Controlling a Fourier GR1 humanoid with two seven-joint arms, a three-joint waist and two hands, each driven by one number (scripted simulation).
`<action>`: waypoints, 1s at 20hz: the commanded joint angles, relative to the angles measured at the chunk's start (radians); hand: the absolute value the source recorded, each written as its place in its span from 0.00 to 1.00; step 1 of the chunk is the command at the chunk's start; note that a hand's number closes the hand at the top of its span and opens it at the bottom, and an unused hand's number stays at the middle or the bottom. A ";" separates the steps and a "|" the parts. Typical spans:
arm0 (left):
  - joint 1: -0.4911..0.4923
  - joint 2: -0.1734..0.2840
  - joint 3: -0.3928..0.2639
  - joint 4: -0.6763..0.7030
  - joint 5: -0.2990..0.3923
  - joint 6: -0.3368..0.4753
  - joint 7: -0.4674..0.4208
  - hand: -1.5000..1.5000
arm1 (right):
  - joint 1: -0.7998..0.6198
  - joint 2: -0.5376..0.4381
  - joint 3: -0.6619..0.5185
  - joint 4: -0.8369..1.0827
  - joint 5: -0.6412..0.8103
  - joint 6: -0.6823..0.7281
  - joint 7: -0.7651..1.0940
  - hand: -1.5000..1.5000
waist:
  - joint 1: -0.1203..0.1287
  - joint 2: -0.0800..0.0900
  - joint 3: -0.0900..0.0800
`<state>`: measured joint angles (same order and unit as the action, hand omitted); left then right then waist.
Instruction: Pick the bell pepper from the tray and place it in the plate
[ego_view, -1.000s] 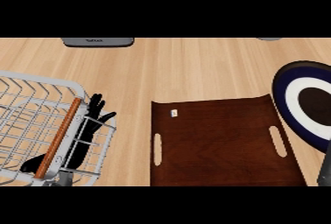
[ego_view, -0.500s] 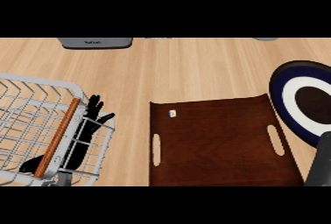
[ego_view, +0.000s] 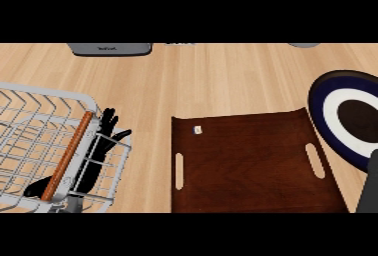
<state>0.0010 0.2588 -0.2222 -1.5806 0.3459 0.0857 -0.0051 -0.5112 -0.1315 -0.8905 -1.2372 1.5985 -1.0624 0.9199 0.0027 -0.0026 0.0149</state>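
Note:
The dark brown tray (ego_view: 251, 165) lies in the middle of the counter, with slot handles on its left and right sides. No bell pepper shows on it or anywhere else in view; only a tiny white speck (ego_view: 197, 130) sits near its top left corner. The plate (ego_view: 328, 107), dark blue rim, white ring, dark centre, lies just right of the tray, cut by the view's edge. My left hand (ego_view: 105, 133) rests open, fingers up, at the wire rack's right side. Only a sliver of my right forearm (ego_view: 368, 190) shows at the lower right; its hand is out of view.
A grey wire dish rack (ego_view: 44, 145) with an orange-brown bar (ego_view: 68, 155) fills the left side. A grey appliance (ego_view: 109, 48) sits at the counter's far edge, and a small grey object (ego_view: 303, 45) at the far right. Bare wood lies between tray and far edge.
The right forearm has come a little further into the lower right corner. The left hand, tray and plate have not moved.

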 joint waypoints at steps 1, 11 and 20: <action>0.042 0.011 -0.001 0.142 -0.035 0.065 0.106 0.50 | 0.018 0.028 0.019 -0.015 -0.065 -0.233 -0.001 0.00 | -0.005 0.017 -0.010; 0.058 -0.009 -0.023 0.135 -0.043 0.082 0.123 0.50 | 0.181 0.130 0.279 -0.163 -0.278 -0.327 -0.052 0.00 | -0.017 0.001 -0.012; 0.034 0.019 -0.002 0.152 -0.042 0.059 0.125 0.50 | 0.374 0.131 0.556 -0.147 -0.366 -0.431 -0.026 0.00 | -0.006 0.009 -0.012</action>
<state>0.0035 0.2606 -0.2193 -1.5731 0.3423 0.0855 0.0041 -0.1971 -0.0017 -0.4322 -1.4076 1.2575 -1.3730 0.8586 -0.0052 -0.0178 0.0109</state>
